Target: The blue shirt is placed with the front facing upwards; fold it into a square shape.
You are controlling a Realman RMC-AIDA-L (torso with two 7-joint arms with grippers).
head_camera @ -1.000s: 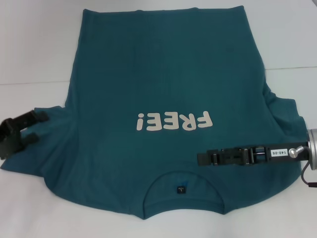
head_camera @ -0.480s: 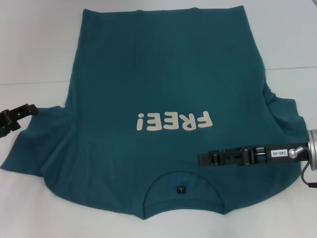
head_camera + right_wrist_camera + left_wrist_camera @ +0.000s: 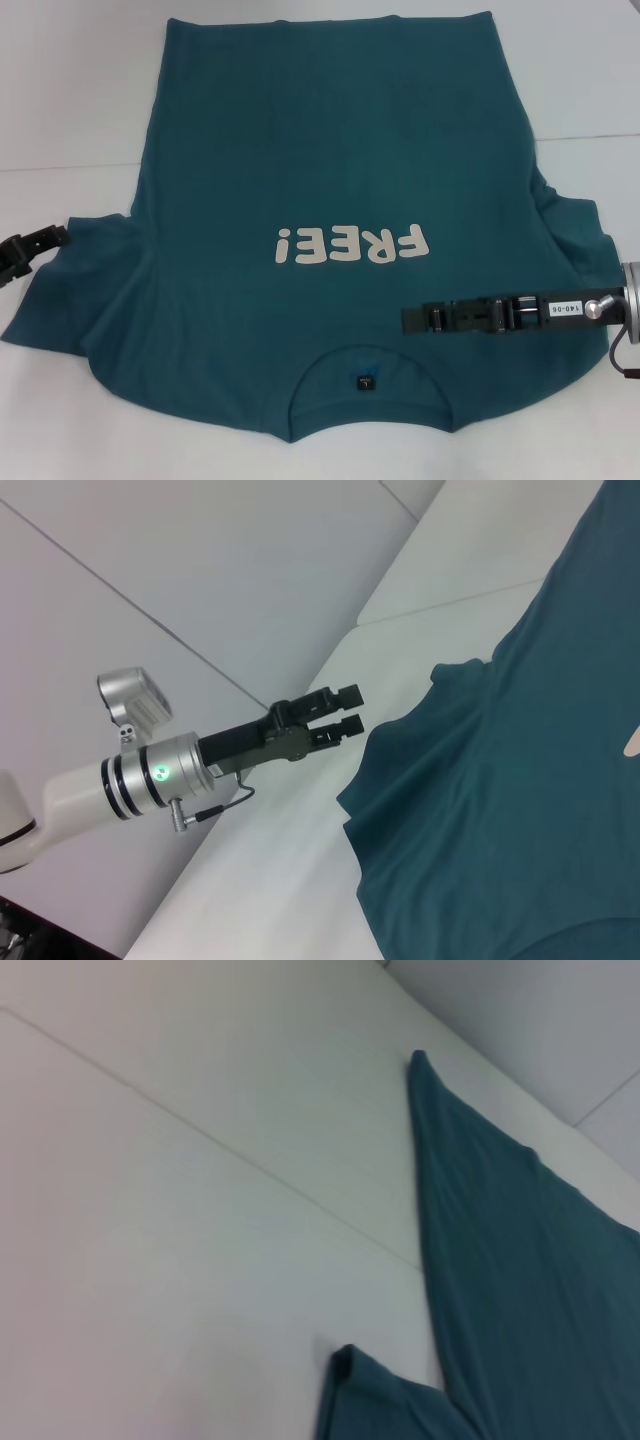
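Left gripper (image 3: 50,238) hovers at the worktop's (image 3: 70,100) left edge, fingers wide apart, empty, just beside the sleeve of the blue shirt (image 3: 330,150), perhaps grazing it. Right gripper (image 3: 410,320) lies over the shirt's right shoulder; its opening is unclear. Print-up, the shirt fills the worktop's middle.

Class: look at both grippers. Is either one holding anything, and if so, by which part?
Nothing is held. The left gripper, jaws wide apart, sits just off the blue shirt's left sleeve. The right gripper lies over the shirt near the collar, gripping no cloth.
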